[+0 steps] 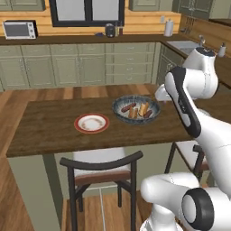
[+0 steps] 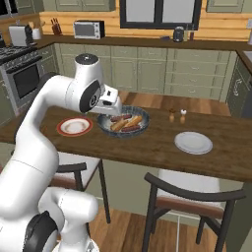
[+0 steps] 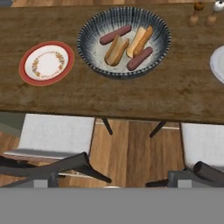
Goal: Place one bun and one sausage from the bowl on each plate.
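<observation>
I am a white robot arm at a dark wooden tabletop (image 3: 175, 94) in a kitchen. My claw is hidden behind my own wrist in the base views, and its tips are not clear in the hand view, so I cannot tell from sight alone whether it is spread or pressed together; I judge it spread wide and carrying nothing.

From my hand camera, the bowl (image 3: 124, 41) sits at about twelve o'clock on the tabletop. It is wide, dark blue-grey outside, pale and speckled inside. In it lie two buns (image 3: 116, 51) and two sausages (image 3: 115, 35): one sausage at the bowl's eleven o'clock, one at its five o'clock, the buns side by side in the middle, the right one seemingly with an orange strip along it.

The red-rimmed plate (image 3: 46, 63) lies just beside the bowl at its nine o'clock, bare. The pale grey plate (image 2: 193, 142) lies well apart at the bowl's three o'clock, also bare. Two small shakers (image 2: 176, 116) stand between bowl and grey plate, toward the far edge.

Nothing is plated yet, so I judge the task barely begun. To do this step well, I should come straight down over one piece, set my fingers across its short width, not along its length, and pick the sausage at eleven o'clock first, though it lies against the left bun's upper end. I should lift above the bowl's rim before swinging toward nine o'clock.
</observation>
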You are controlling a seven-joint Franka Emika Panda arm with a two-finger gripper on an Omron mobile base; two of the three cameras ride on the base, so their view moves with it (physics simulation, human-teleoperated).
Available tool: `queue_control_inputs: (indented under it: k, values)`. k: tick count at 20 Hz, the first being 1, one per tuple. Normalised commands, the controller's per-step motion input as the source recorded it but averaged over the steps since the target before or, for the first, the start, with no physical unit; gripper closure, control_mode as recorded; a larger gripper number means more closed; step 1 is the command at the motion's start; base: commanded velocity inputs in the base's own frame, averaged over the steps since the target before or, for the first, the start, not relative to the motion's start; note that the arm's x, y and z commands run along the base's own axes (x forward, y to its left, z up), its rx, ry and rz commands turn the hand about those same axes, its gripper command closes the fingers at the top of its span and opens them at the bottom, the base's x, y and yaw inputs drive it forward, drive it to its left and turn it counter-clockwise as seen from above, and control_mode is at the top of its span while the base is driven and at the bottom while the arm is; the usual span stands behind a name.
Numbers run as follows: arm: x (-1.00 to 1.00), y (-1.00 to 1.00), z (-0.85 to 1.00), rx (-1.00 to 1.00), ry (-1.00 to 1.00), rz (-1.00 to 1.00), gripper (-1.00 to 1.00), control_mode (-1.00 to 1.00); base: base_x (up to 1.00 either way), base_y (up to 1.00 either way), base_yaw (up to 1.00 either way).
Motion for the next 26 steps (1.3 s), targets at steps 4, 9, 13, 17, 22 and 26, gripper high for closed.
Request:
queue_control_inputs:
  k: [4,9,13,17,22,26]
  values:
    - [0.0,0.0,0.0,0.0,0.0,0.0,-1.0,1.0,0.88,0.25,0.2]
    - [0.0,0.0,0.0,0.0,0.0,0.0,-1.0,1.0,1.0,0.0,0.02]
    - [1.0,0.0,-0.62,0.0,0.12,-0.04,-1.0,-1.0,0.0,0.0,0.0]
    - [0.99,0.04,-0.2,0.0,0.07,-0.12,-1.0,-1.0,0.0,0.0,0.0]
    - [0.96,0.0,-0.14,0.0,0.11,-0.1,-1.0,-1.0,0.0,0.0,0.0]
    - [0.86,-0.01,-0.23,0.0,0.15,-0.07,-1.0,-1.0,0.0,0.0,0.0]
